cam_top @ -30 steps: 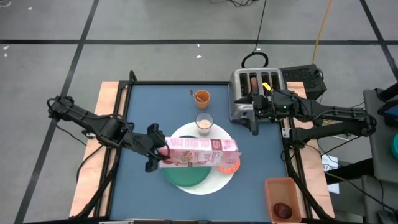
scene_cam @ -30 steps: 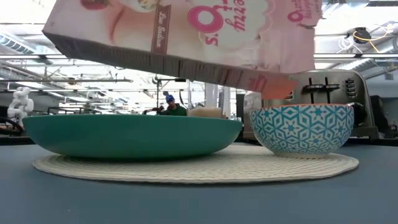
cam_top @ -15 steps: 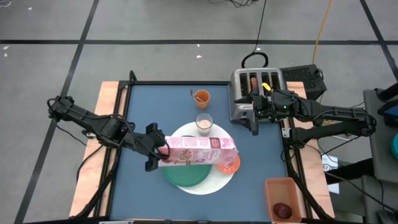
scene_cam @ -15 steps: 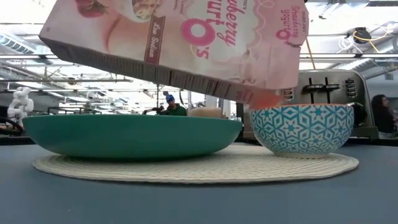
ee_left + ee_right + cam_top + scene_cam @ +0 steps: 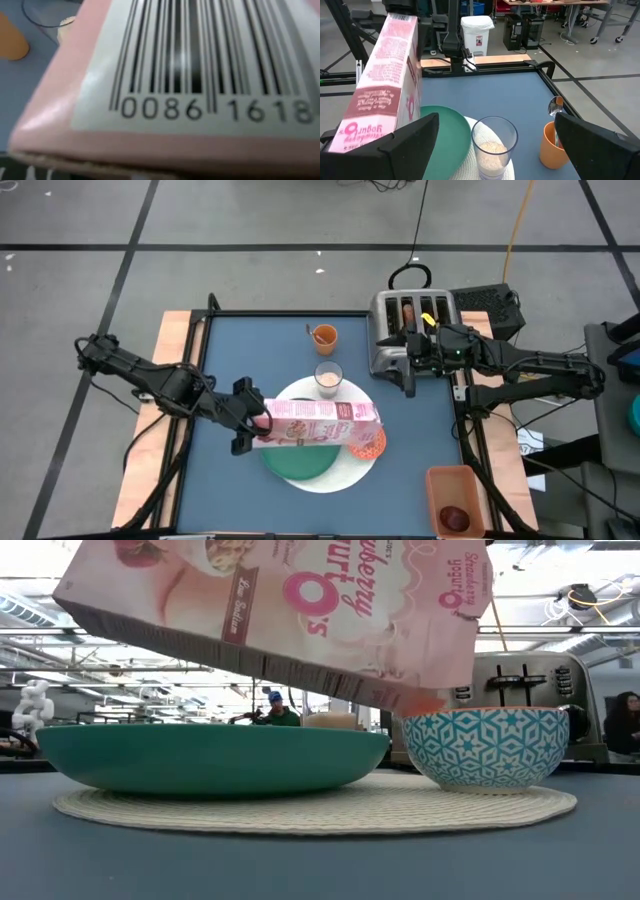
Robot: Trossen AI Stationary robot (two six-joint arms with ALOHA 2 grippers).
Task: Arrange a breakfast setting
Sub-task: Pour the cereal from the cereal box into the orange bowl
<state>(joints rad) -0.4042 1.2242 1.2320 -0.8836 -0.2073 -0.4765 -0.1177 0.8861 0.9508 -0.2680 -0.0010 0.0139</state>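
You're working in a robotics lab or workshop: taped concrete floor (image 5: 250, 220) is surrounding the table (image 5: 250, 350), cables (image 5: 515, 230) are trailing overhead, and wheeled workbenches (image 5: 580, 15), computer towers (image 5: 522, 30) and a seated person (image 5: 272, 710) are showing behind.

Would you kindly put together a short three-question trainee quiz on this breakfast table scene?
1. True or false: the pink cereal box is standing upright on the table.
2. Which tool holds the box: A) left tool, B) right tool, C) neither?
3. Fill in: the orange cup holds a metal ____.

Key: 1. False; it is held tilted above the green plate and patterned bowl. 2. A. 3. spoon.
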